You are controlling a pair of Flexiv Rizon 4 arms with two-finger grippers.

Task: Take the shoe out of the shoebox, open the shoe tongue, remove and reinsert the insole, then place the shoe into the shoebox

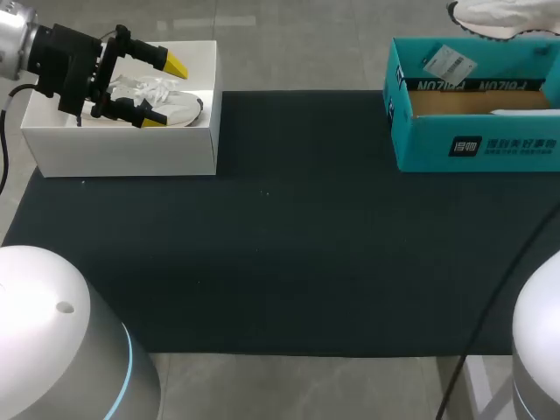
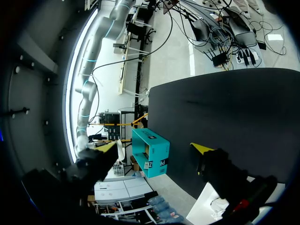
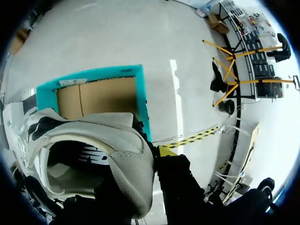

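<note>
Shoe point(image 3: 119, 140) in right tool point(image 3: 149, 161), above shoebox point(image 3: 93, 74)

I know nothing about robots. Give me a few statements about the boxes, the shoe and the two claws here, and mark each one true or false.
1. The teal shoebox is open on top. True.
2. The left gripper is clamped on the white box. False: its fingers are apart, over the inside of that box.
3. The shoe lies inside the teal shoebox. False: the right gripper holds it by its collar, up out of the box.
4. Both boxes stand at the far edge of a dark mat, the white one at the left, the teal one at the right. True.
</note>
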